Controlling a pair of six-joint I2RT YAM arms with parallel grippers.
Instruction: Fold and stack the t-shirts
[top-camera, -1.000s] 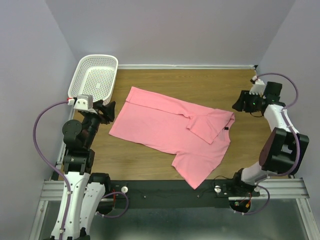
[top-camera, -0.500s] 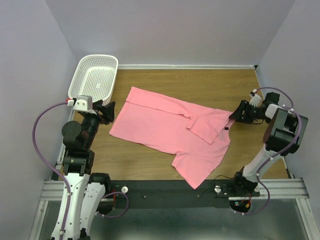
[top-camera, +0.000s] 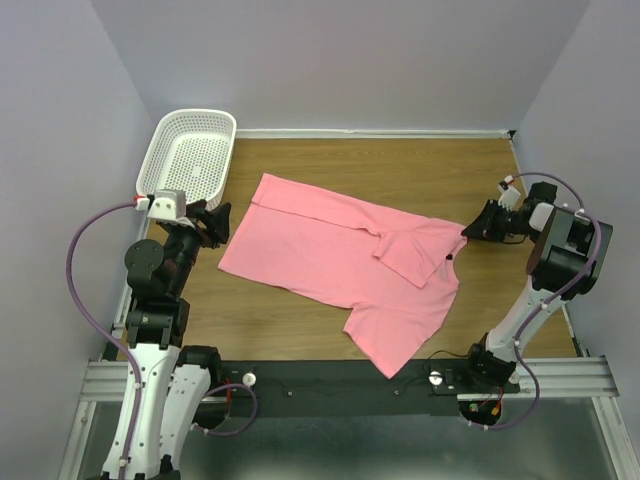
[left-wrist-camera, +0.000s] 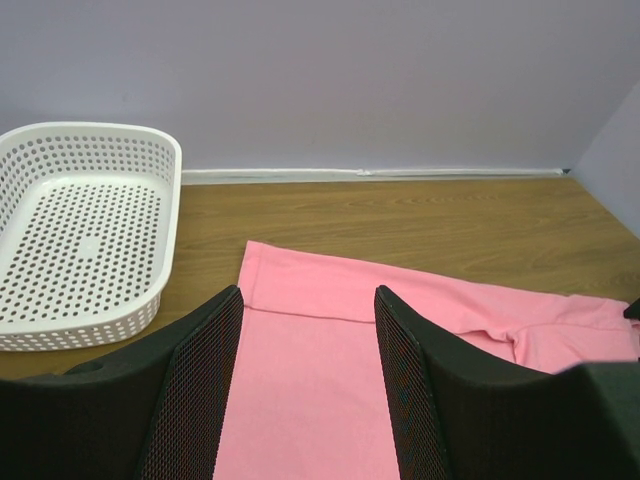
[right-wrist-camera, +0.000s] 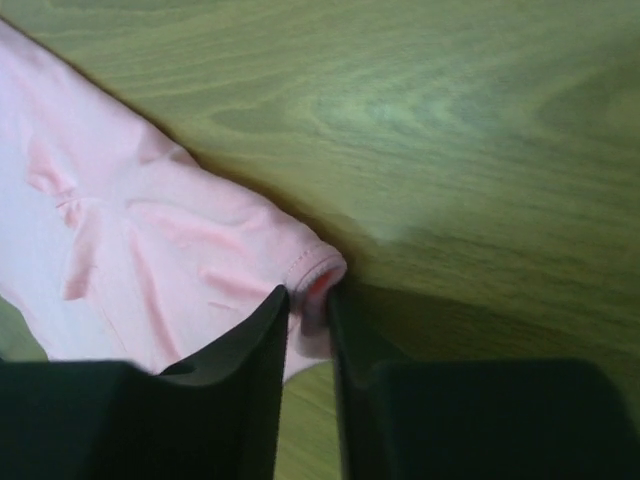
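Wooden table takes up the middle of the overhead view. The pink t-shirt lies spread across the middle of it at a slant, with its near corner reaching the dark rail at the front edge. On the right side a flap of cloth is folded back on top of the shirt, so what's under it is hidden. There's a small dark mark next to it, too small to make out.

The white mesh basket sits at the far left corner, clear of the shirt, tilted against the wall.

The left wrist view loses the near part of the shirt behind its own fingers. The left gripper hovers at the shirt's left edge, claw spread wide, nothing in it.

The right wrist view only catches one corner of the shirt, and the rest is out of frame. The right gripper is down at the shirt's right corner, fingers pinched nearly together with the rolled hem caught between them.
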